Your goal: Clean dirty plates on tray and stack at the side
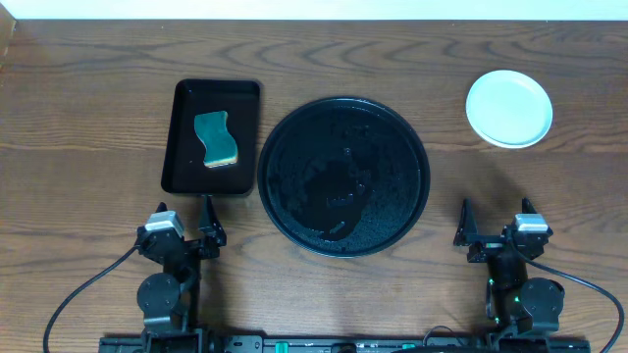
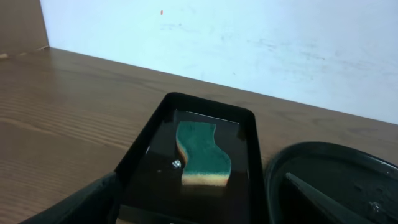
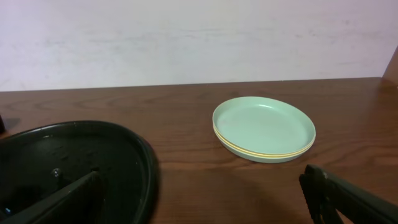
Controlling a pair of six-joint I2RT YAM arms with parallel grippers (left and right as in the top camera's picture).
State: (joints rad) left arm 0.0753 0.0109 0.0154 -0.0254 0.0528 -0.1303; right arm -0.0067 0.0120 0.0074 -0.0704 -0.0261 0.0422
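Barely vis.: yellow plate (image 3: 261, 153) in stack (image 3: 263, 127)

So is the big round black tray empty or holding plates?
Empty: the round tray shows only a wet sheen; the plates sit stacked on the table beside it.

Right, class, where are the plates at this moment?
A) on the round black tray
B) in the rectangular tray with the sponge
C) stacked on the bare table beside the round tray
C: the plates sit stacked on the tabletop, apart from the wet round tray.
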